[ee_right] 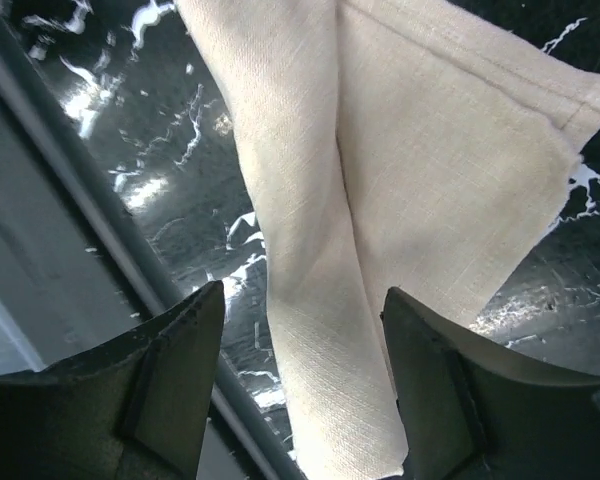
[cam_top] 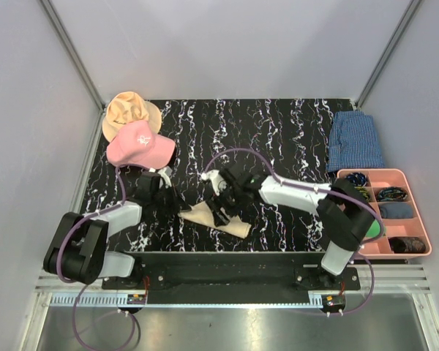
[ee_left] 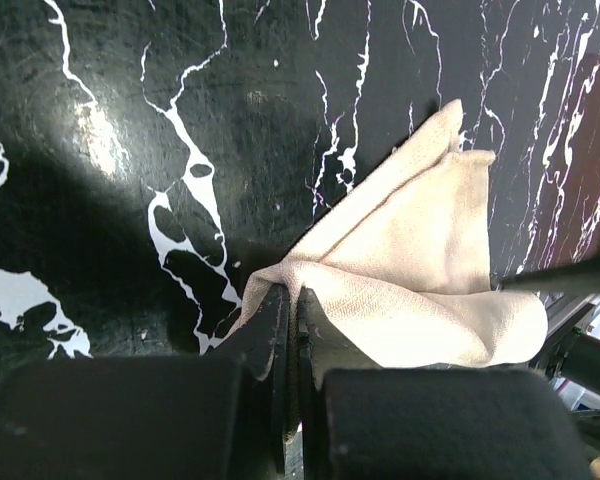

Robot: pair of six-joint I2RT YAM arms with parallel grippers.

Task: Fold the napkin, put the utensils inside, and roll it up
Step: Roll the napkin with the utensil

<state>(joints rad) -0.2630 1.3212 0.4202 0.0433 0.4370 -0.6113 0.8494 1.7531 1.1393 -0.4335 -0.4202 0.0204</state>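
The beige napkin (cam_top: 219, 220) lies loosely folded near the front edge of the black marbled table, between my two grippers. My left gripper (cam_top: 178, 208) sits at its left end, jaws shut on a fold of the napkin's (ee_left: 420, 270) edge, as the left wrist view shows (ee_left: 292, 292). My right gripper (cam_top: 221, 206) hovers over the cloth's middle. Its fingers stand wide open (ee_right: 305, 310), with a fold of the napkin (ee_right: 430, 150) lying on the table below them and touching neither pad. I cannot make out the utensils in any view.
A pink cap (cam_top: 139, 145) overlaps a tan floppy hat (cam_top: 128, 110) at the back left. A blue checked cloth (cam_top: 355, 141) lies at the back right. In front of it is a pink compartment tray (cam_top: 422, 231) holding small items. The table's front rail (ee_right: 80, 200) runs just beside the napkin.
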